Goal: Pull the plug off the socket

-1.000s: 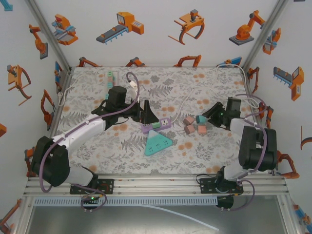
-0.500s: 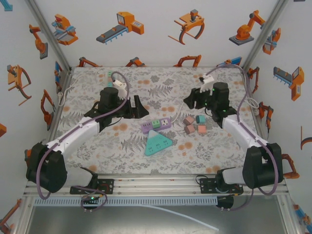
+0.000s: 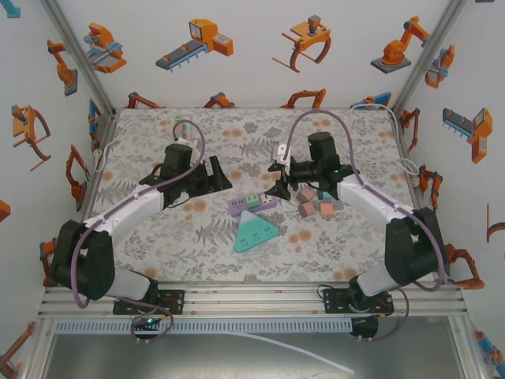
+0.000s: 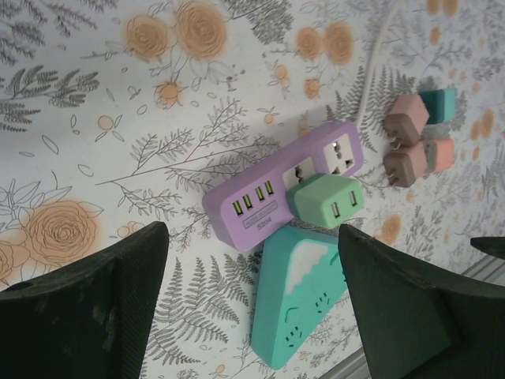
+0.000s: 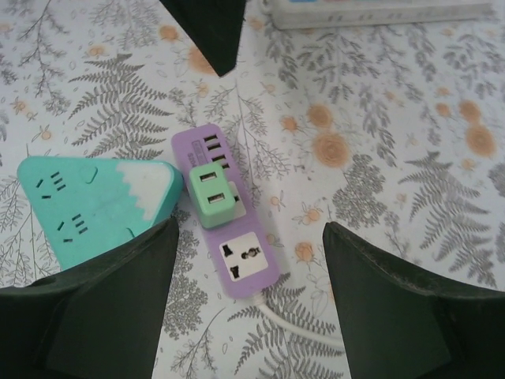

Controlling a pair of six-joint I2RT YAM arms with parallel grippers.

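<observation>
Smack in the middle of the table, the green plug [image 5: 211, 195] is seated in the middle outlet of the purple strip [image 5: 237, 264], so nothing's been pulled yet. It sticks up proud of the strip, which gives fingers two flat sides to pinch. A teal triangular strip [image 3: 256, 233] is tucked right against the purple one on the near side, and a little cluster of pink and teal adapters [image 3: 316, 204] lies just off its right end, near where the white cord [image 5: 292, 332] comes out. The right gripper [image 3: 282, 181] hangs over the plug with its jaws apart and nothing in them. From its wrist cam the plug shows up between the two fingers but toward the left one, so I'd guess it's lining up to drop down and pinch. It probably needs a small shift to center first. The left gripper [image 3: 218, 175] sits off the strip's left end, jaws wide and empty, angled toward the strip. My read is it's there to pin the strip down, since a light strip like that would likely just lift along with the plug. One worry: the teal strip sits so close that a finger could bump it on the way down.
</observation>
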